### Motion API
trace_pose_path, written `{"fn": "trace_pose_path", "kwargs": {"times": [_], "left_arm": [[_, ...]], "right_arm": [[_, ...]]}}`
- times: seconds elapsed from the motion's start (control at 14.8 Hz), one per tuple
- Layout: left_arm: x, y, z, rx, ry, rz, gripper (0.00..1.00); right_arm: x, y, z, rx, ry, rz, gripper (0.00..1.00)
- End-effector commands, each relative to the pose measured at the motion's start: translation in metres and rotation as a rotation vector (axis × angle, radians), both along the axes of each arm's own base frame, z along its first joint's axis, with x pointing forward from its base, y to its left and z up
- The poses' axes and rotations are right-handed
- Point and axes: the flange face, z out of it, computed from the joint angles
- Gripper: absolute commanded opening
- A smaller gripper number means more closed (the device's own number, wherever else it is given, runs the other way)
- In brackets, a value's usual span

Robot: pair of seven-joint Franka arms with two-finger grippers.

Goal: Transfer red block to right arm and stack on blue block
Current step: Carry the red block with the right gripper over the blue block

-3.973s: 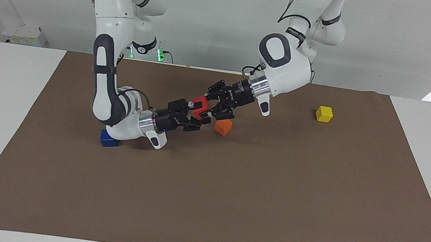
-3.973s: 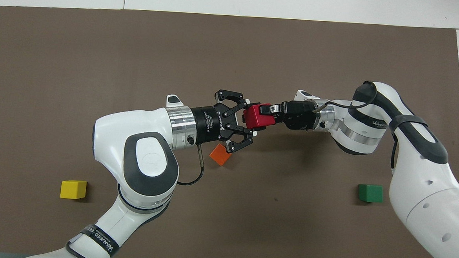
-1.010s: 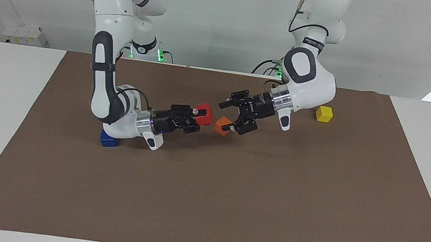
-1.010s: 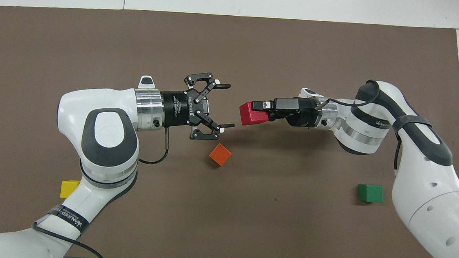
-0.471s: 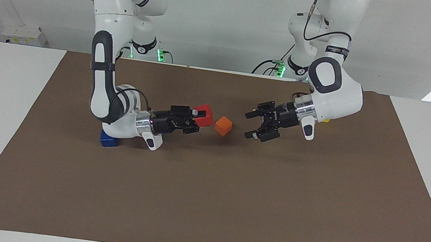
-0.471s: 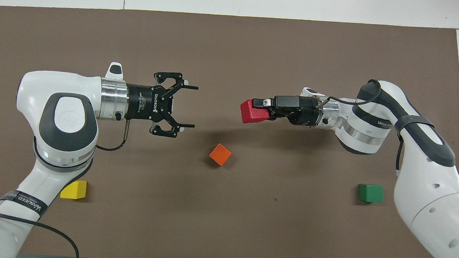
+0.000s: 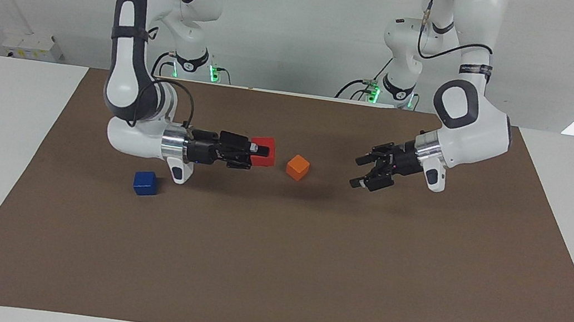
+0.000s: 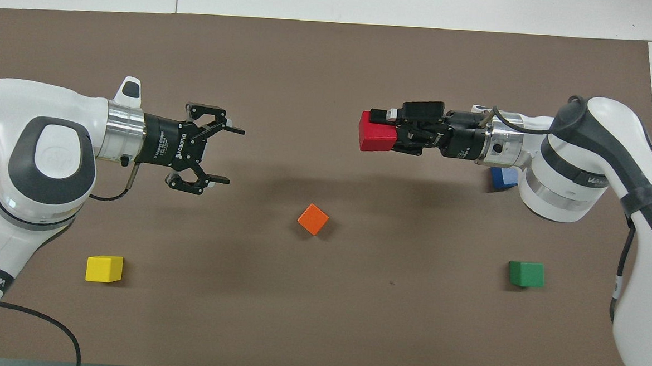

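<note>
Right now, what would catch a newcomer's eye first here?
The bright red block, clamped in the right gripper above the brown mat, beside the orange block. The left gripper hangs open and empty over the mat, and the blue block lies below the right arm.

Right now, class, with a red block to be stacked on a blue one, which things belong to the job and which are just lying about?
Part of the job:
- red block, held in the right gripper
- blue block, on the mat under the right arm
- left gripper, open and holding nothing

Just lying about:
- orange block
- yellow block
- green block
</note>
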Motion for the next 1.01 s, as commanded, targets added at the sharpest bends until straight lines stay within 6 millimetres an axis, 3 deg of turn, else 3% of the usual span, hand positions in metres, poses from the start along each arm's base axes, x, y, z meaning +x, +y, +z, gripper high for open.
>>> {"fn": "trace_pose_path", "kwargs": {"times": [0.0, 0.13, 0.4, 0.74, 0.94], "left_arm": [[0.015, 0.037, 0.013, 0.090, -0.038, -0.137, 1.00], [0.021, 0.065, 0.024, 0.176, -0.049, -0.239, 1.00], [0.020, 0.114, 0.041, 0.323, -0.124, -0.496, 1.00], [0.004, 0.129, 0.094, 0.511, -0.179, -0.691, 1.00], [-0.011, 0.137, 0.124, 0.543, -0.267, -0.805, 1.00]], "right_arm": [[-0.003, -0.015, 0.046, -0.193, 0.029, -0.017, 0.00], [-0.004, -0.030, 0.058, -0.319, 0.016, -0.005, 0.00], [-0.002, -0.079, 0.072, -0.608, -0.013, 0.034, 0.00], [0.005, -0.137, 0.094, -0.983, -0.079, 0.081, 0.00], [0.009, -0.152, 0.101, -1.218, -0.134, 0.155, 0.00]]}}
